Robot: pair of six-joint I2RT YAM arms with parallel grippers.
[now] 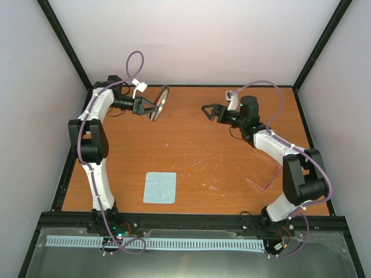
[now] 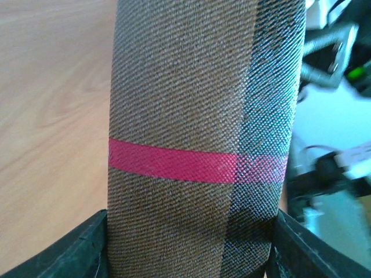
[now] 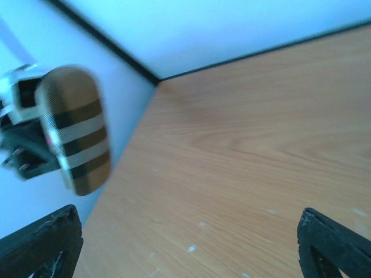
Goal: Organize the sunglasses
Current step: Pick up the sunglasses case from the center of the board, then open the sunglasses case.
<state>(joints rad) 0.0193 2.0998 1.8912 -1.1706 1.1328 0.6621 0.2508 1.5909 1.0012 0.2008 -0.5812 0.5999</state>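
Observation:
My left gripper (image 1: 149, 106) is shut on the grey-tan case (image 1: 158, 103) and holds it above the back left of the table. The case fills the left wrist view (image 2: 191, 104), its red band (image 2: 191, 164) across it, black fingers (image 2: 87, 246) at both sides. The case also shows in the right wrist view (image 3: 75, 130), blurred, at the left. My right gripper (image 1: 208, 110) is open and empty, in the air at the back, pointing towards the case. There is a faint pinkish outline on the table near the right arm.
A pale blue square cloth (image 1: 160, 187) lies flat at the front, left of the middle. The wooden table (image 1: 197, 150) is walled by white panels with black frame posts. The right arm's elbow (image 1: 301, 174) stands close to the pinkish outline.

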